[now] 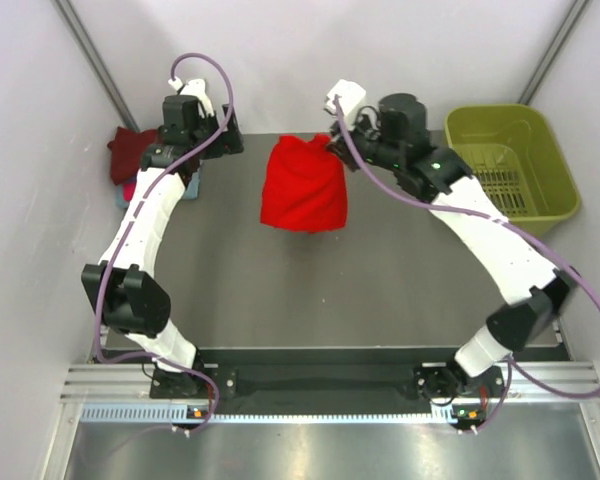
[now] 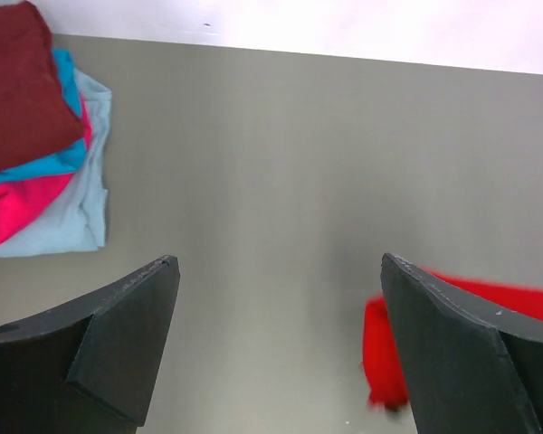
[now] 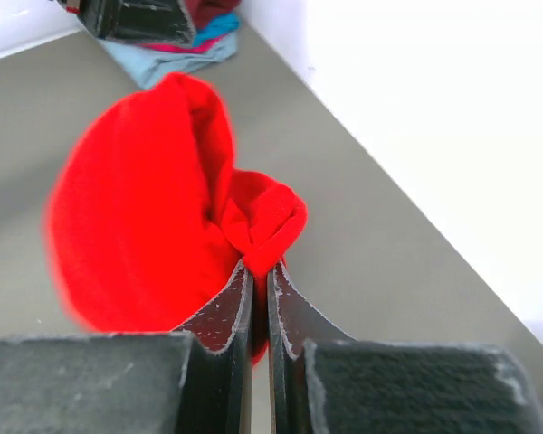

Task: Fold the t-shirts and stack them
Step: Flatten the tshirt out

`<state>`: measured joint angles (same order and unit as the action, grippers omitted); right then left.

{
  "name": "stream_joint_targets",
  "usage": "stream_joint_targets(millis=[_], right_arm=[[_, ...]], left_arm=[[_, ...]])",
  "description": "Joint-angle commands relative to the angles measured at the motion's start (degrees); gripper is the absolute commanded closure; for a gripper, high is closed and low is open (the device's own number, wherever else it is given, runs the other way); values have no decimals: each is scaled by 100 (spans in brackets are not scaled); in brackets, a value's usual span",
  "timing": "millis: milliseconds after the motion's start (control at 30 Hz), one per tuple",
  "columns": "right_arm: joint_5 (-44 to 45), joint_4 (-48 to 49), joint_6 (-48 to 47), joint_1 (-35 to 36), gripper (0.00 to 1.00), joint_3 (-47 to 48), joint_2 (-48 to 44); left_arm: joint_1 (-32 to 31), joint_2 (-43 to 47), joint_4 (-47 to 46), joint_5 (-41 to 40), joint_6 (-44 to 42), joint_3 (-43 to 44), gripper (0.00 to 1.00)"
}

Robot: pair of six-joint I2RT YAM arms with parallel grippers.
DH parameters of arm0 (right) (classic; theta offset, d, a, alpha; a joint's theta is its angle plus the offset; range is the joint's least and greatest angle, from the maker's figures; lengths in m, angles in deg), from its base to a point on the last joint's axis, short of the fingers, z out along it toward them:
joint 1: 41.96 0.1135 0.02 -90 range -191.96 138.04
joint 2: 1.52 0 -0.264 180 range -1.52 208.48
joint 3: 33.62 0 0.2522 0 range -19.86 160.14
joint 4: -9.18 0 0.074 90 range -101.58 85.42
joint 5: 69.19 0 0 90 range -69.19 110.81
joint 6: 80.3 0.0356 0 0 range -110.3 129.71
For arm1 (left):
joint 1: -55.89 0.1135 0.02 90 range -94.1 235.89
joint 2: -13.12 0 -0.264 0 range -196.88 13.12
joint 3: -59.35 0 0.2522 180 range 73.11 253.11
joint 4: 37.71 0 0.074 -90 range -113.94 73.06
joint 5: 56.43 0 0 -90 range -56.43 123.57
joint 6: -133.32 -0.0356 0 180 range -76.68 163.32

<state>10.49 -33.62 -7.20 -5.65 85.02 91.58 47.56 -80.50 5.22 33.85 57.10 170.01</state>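
Note:
The bright red t-shirt (image 1: pixel 303 187) hangs bunched above the table's far middle, pinched at its top right corner by my right gripper (image 1: pixel 334 145). In the right wrist view the gripper (image 3: pixel 259 269) is shut on a fold of the red shirt (image 3: pixel 136 226). My left gripper (image 1: pixel 230 133) is open and empty at the far left; in its wrist view (image 2: pixel 281 267) a red edge (image 2: pixel 385 362) shows past the right finger. The folded stack with the maroon shirt (image 2: pixel 23 86) on top, then teal, magenta-pink (image 2: pixel 14 208) and pale blue (image 2: pixel 68 221), lies at the far left (image 1: pixel 130 155).
An olive-green plastic basket (image 1: pixel 510 165) stands at the far right of the grey table (image 1: pixel 330 290). White walls close in the back and both sides. The stack also shows at the top of the right wrist view (image 3: pixel 176 52).

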Motion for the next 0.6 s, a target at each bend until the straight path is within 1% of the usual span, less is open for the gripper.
stream_joint_targets(millis=[0, 33, 100, 133, 167, 200, 233, 267, 300, 367, 467, 567], right_arm=[[57, -111, -216, -352, 100, -642, -520], [66, -128, -269, -562, 100, -1149, -738], [249, -103, -209, -757, 99, -1714, -916], [346, -102, -147, -905, 90, -2247, -951], [382, -250, -138, -959, 55, -2453, -908], [426, -269, -137, -994, 44, -2646, -899], [496, -191, -129, -1030, 37, -3022, -951], [540, 45, -137, -1021, 29, -3157, -1030], [541, 143, -190, -1021, 26, -3245, -1126], [471, 197, -199, -969, 24, -3106, -1101], [286, 196, -269, -767, 24, -2737, -838], [40, 249, -305, -530, 25, -2394, -408]], left_arm=[[-1, -95, -148, 183, 151, 250, 3], [-1, -129, -148, 210, 160, 276, 3], [-1, -147, -157, 254, 195, 285, 4], [-1, -165, -148, 289, 213, 277, 3], [-1, -165, -157, 315, 221, 285, 4], [-1, -165, -157, 333, 222, 277, 4], [-1, -174, -157, 377, 230, 277, 4], [-1, -165, -157, 403, 239, 277, 4], [-1, -156, -148, 421, 239, 268, 4], [-1, -104, -148, 526, 230, 215, 4], [-1, -16, -157, 728, 256, 13, 5], [-1, 72, -175, 764, 292, -189, 5]])
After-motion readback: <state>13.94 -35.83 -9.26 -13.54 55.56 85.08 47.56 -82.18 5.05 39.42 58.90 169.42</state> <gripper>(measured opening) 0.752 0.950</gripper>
